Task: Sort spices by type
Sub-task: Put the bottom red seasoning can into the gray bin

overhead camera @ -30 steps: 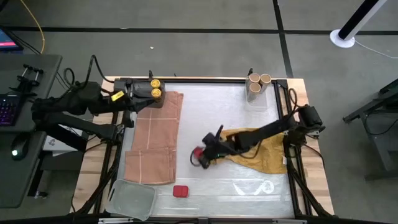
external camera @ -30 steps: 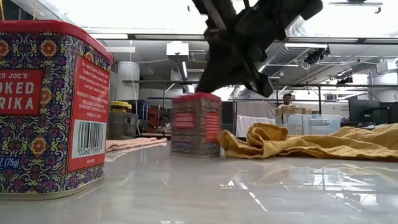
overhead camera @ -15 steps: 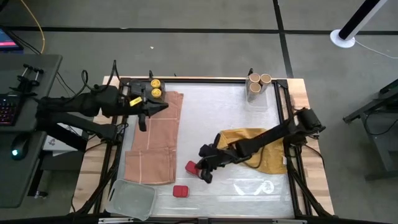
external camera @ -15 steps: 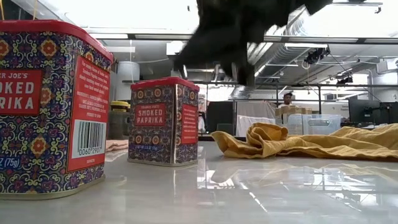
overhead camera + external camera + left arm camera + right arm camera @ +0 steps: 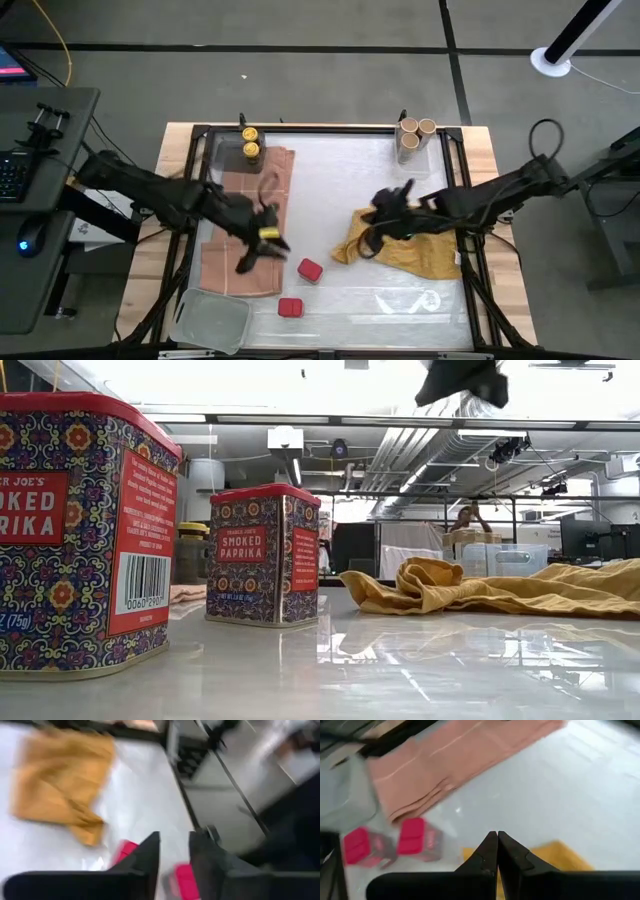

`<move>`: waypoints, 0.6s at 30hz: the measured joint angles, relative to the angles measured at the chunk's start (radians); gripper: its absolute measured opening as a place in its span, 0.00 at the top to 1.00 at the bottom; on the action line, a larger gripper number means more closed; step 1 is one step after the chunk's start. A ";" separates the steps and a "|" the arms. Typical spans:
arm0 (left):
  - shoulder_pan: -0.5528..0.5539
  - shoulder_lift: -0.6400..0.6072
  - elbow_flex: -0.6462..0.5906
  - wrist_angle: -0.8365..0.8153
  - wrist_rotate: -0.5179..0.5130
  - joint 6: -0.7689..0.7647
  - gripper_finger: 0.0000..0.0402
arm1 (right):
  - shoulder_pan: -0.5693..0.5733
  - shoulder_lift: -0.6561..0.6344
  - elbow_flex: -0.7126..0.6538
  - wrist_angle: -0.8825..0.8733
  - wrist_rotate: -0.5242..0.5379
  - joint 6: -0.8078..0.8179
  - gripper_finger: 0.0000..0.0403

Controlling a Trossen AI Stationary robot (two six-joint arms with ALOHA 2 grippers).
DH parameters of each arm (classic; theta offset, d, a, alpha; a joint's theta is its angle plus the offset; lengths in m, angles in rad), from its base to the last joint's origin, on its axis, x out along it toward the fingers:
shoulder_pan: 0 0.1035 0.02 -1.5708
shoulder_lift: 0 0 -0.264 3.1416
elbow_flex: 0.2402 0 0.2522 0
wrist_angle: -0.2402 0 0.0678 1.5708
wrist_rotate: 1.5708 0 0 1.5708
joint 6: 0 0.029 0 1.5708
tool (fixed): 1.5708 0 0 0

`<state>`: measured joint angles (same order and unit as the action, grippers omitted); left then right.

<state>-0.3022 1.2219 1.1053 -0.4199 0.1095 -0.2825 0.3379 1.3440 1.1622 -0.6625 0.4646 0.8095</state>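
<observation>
Two red square tins [image 5: 309,270] [image 5: 290,308] stand upright on the table near its near edge; in the low view they are the closer tin [image 5: 80,530] and the farther one [image 5: 265,555]. Two yellow-capped jars [image 5: 249,141] stand at the far left, three tan-topped jars [image 5: 417,128] at the far right. My left gripper [image 5: 262,252] [image 5: 172,855] is open above the pink cloth, left of the tins. My right gripper [image 5: 372,235] [image 5: 496,837] is shut, raised over the mustard cloth's left edge and touching nothing.
A pink cloth [image 5: 250,225] lies flat on the left half. A crumpled mustard-yellow cloth [image 5: 415,250] lies on the right. A clear tray [image 5: 212,320] sits at the near left corner. Bare tabletop shows in the middle and along the near edge to the right.
My right gripper nudged a red tin toward the near edge, beside the other tin, then rose and drew back right over the mustard cloth. My left gripper swept from the yellow-capped jars toward the near edge, across the pink cloth toward the tins.
</observation>
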 joint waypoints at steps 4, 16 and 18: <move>-0.050 0.086 0.027 -0.052 0.073 0.020 0.59 | 0.026 -0.066 0.000 -0.131 0.063 0.088 1.00; -0.227 0.270 0.163 -0.129 0.119 0.091 0.21 | 0.077 -0.075 0.000 -0.250 0.085 0.133 1.00; -0.239 0.326 0.175 -0.135 0.022 0.112 0.20 | 0.077 -0.075 0.000 -0.263 0.084 0.131 1.00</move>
<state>-0.5415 1.5484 1.2805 -0.5549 0.1311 -0.1707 0.4152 1.2690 1.1622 -0.9255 0.5488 0.9410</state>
